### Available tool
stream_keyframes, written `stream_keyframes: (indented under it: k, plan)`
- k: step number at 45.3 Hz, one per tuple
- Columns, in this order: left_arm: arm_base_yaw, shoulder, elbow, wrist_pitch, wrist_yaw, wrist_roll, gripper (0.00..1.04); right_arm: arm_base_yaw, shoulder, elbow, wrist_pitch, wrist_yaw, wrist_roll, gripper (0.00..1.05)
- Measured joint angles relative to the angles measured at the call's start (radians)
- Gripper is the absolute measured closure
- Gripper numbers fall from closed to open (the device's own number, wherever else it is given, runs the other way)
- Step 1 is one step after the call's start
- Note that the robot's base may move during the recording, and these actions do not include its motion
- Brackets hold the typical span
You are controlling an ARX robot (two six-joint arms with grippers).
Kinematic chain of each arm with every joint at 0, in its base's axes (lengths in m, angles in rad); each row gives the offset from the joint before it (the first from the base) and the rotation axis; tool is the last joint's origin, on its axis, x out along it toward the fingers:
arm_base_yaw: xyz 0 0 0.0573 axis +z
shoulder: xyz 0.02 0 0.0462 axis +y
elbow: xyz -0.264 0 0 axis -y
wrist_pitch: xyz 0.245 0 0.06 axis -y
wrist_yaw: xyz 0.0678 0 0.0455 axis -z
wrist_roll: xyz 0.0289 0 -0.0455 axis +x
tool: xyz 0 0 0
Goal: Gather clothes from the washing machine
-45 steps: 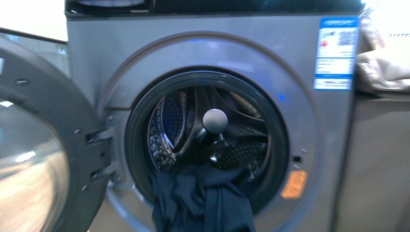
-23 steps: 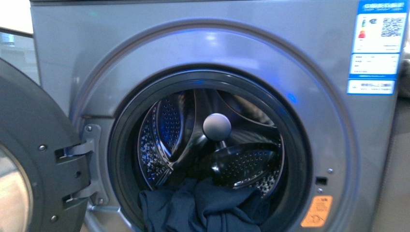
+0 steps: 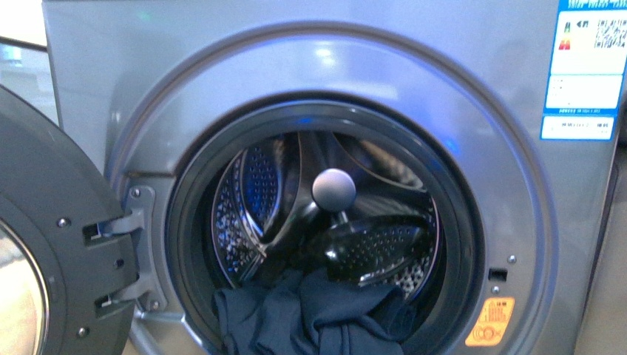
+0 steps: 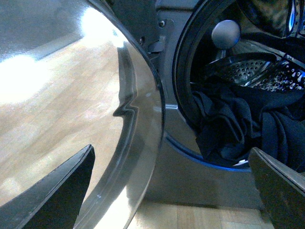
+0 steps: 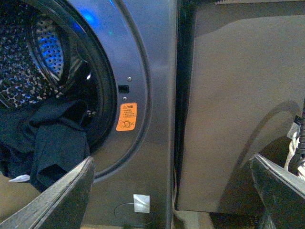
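The grey washing machine [image 3: 333,66] fills the front view with its round door [image 3: 52,251] swung open to the left. Dark navy clothes [image 3: 310,318] lie bunched at the bottom of the drum mouth and spill over its rim. No gripper shows in the front view. My left gripper [image 4: 174,188] is open and empty, low in front of the washing machine [image 4: 164,21], between the glass door [image 4: 71,105] and the clothes [image 4: 238,129]. My right gripper [image 5: 174,191] is open and empty, facing the washing machine's [image 5: 157,71] right lower front, with the clothes [image 5: 52,138] off to one side.
A grey knob [image 3: 333,189] and a perforated paddle [image 3: 370,248] stand inside the steel drum. An orange sticker [image 3: 492,322] sits right of the mouth. A dark grey cabinet [image 5: 238,95] adjoins the machine on the right. Wooden floor [image 4: 200,217] lies below.
The front view has closed in on the washer: the drum mouth looms larger and the top panel has left the picture. The clothes lie as before.
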Motion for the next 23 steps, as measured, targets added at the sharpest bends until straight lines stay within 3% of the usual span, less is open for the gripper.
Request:
stream_keyframes:
  k: [10,13,16,23]
  plan:
    - [0.001,0.001,0.0,-0.001,0.006,0.0,0.06,0.0,0.0,0.0,0.0,0.0,0.0,0.08]
    - [0.012,0.051,0.013,-0.01,0.116,-0.01,0.06,0.0,0.0,0.0,0.0,0.0,0.0,0.08]
    - [-0.013,0.14,0.027,0.035,0.138,-0.005,0.06,0.0,0.0,0.0,0.0,0.0,0.0,0.08]
    - [-0.137,0.389,0.081,0.227,0.068,0.017,0.06,0.0,0.0,0.0,0.0,0.0,0.0,0.08]
